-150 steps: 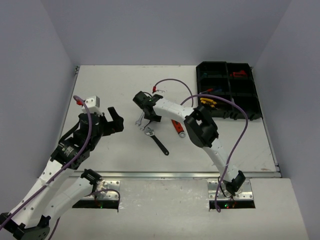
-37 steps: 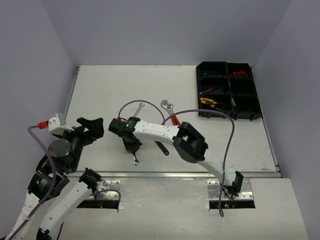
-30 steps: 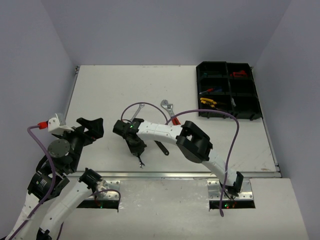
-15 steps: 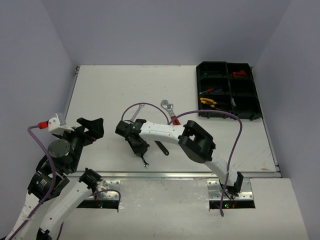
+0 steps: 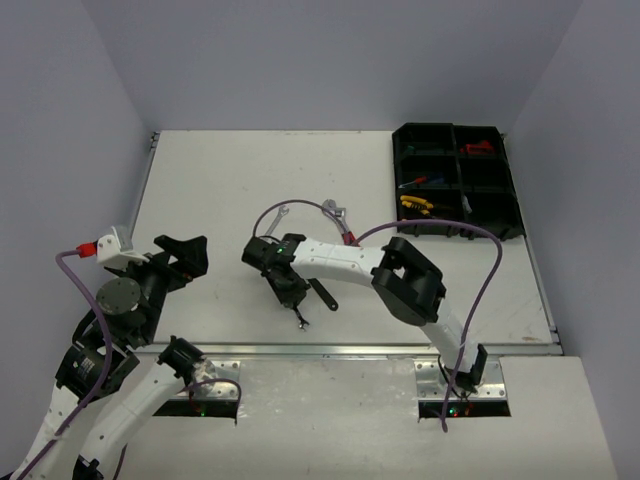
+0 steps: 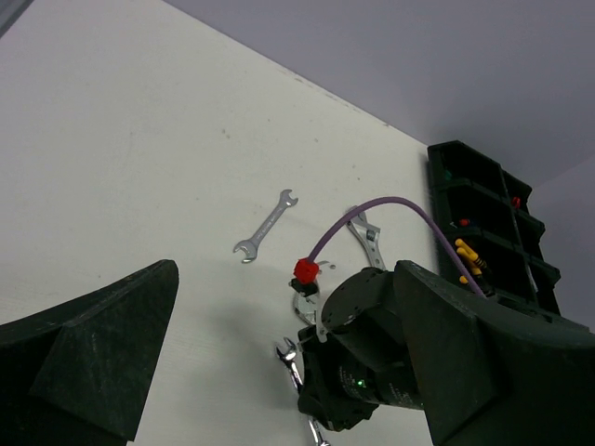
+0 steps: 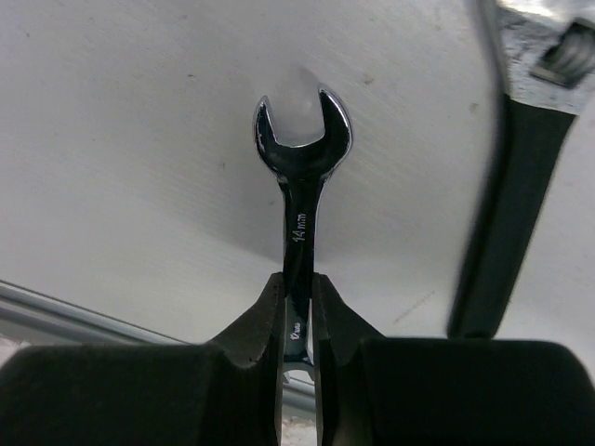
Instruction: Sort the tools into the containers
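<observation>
**Tool state.** The right gripper (image 7: 297, 302) is pinching the wrench (image 7: 298, 209) with its jaws nearly together. The left gripper (image 5: 185, 258) is standing wide, holding nothing, at the near left.

**Location.** The wrench is hanging over the near middle of the table (image 5: 220, 180), head pointing at the near edge, well apart from the tray (image 5: 455, 165) at the far right.

**Handling.** The wrench is looking like polished steel: probably stiff, fairly light and slippery. The pads are bearing on the narrow edges of the shank near its middle, so the free head is likely pulling the grip only a little toward pivoting. A hold nearer one end would be less steady.

**Obscured.**
- The fingers are covering the gripped middle.
- Whether the head is clearing the table cannot be told.
- The right arm is covering much of the loose tools behind it.
- The tray's contents are showing only as small yellow, red and blue specks.
</observation>
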